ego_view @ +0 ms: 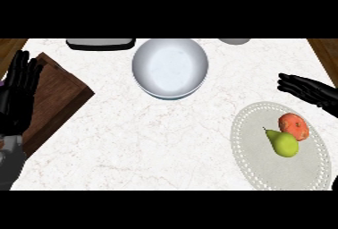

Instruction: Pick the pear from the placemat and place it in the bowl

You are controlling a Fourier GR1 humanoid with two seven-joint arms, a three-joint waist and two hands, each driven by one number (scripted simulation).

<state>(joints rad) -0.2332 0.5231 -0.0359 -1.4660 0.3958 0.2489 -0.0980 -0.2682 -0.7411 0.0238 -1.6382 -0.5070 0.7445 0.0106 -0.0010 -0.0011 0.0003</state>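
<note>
Two fruits touch on the placemat (260, 172) at lower right: the pear (285, 144), stem pointing upper left, and an orange-red fruit (294, 126) just above it. The right hand (309, 91), fingers straight and holding nothing, sits higher in the frame, so the pear lies below it, slightly left. The left hand (19, 87) rests open at the left edge, well apart. The bowl (170, 67), upper centre, holds nothing.

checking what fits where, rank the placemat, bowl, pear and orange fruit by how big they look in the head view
1. placemat, largest
2. bowl
3. pear and orange fruit: about alike, too close to rank
</note>
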